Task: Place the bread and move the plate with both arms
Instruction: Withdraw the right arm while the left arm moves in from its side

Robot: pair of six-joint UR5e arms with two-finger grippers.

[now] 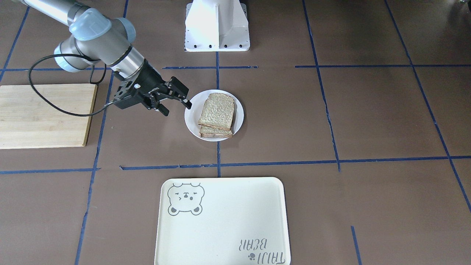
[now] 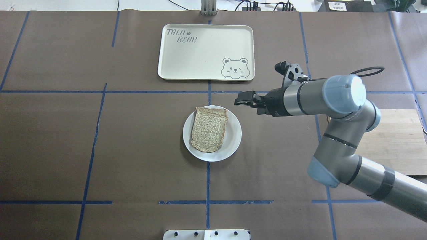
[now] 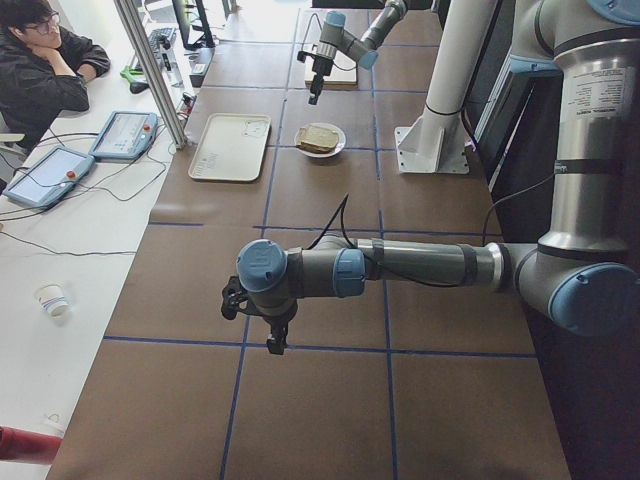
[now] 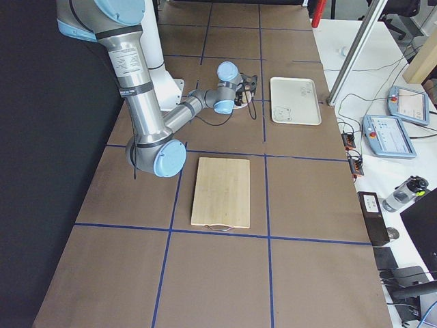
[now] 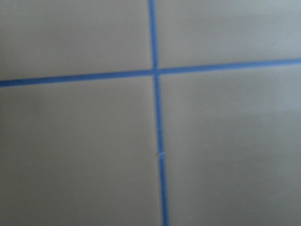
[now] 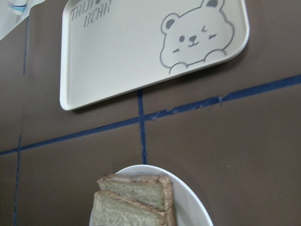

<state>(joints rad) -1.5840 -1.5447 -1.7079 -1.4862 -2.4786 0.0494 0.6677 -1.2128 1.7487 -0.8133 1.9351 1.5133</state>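
Right end effector (image 1: pixel 177 109): jaws parted, empty, just beside plate (image 1: pixel 191 121) rim. Bread (image 1: pixel 217 111) lies toward robot's left. Left end effector (image 3: pixel 272 335) well apart; jaws parted, empty.

— What lies on the counter (image 1: pixel 368 117)?
— 1 cream tray (image 1: pixel 228 221) with a bear drawing, lying flat, and 1 wooden cutting board (image 1: pixel 44 116), well apart from it.
— Anything else?
— Blue tape lines (image 1: pixel 279 162) cross the brown cover in a grid, and a white pedestal (image 1: pixel 217 25) stands upright.
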